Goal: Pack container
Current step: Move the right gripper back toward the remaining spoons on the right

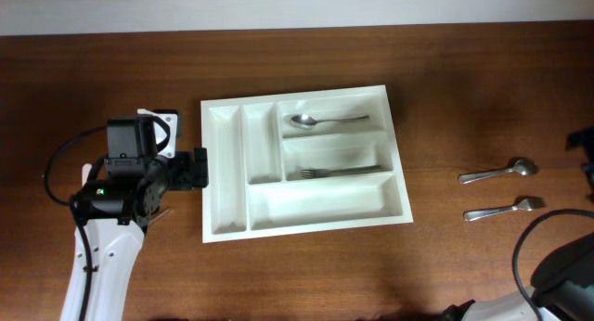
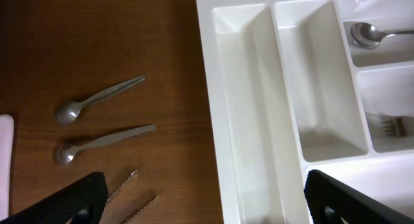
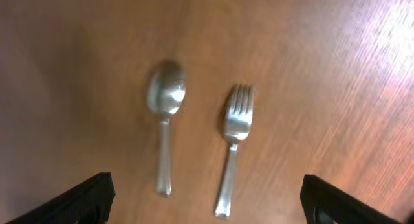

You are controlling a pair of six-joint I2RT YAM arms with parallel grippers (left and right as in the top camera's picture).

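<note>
The white container (image 1: 225, 219) lies mid-table, with a spoon (image 1: 320, 121) in its upper right compartment and a fork (image 1: 339, 172) in the one below. My left gripper (image 1: 199, 169) is open and empty at the container's left edge (image 2: 210, 88). In the left wrist view its jaws (image 2: 207, 214) straddle that edge. Two spoons (image 2: 97, 98) (image 2: 103, 143) and two serrated knives (image 2: 123, 185) lie left of the container. My right gripper (image 3: 207, 208) is open above a spoon (image 3: 165, 120) and a fork (image 3: 236, 140) on the table.
The loose spoon (image 1: 499, 173) and fork (image 1: 504, 210) lie on the bare wood right of the container. A white tag (image 1: 165, 126) sits beside the left arm. The container's two long narrow compartments (image 2: 310, 88) hold nothing.
</note>
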